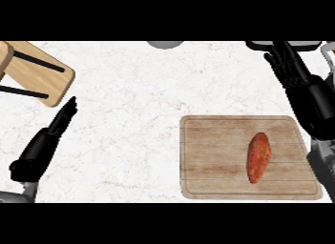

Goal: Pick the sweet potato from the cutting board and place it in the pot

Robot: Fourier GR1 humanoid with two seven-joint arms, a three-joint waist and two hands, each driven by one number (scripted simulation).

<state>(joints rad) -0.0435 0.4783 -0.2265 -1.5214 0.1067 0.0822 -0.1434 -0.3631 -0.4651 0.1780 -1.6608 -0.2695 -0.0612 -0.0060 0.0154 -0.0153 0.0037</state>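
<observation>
On the cutting board [219,143], toward its right side, the sweet potato [258,157] lies untouched, so nothing is done yet. Right hand [289,62] hangs beyond the board's far right corner, fingers straight, holding nothing. Left hand [60,121] rests open, well left of the board. No pot clearly shows; possibly it sits out of view.

White marble counter [141,95]; wooden stools [36,71] at upper left.
</observation>
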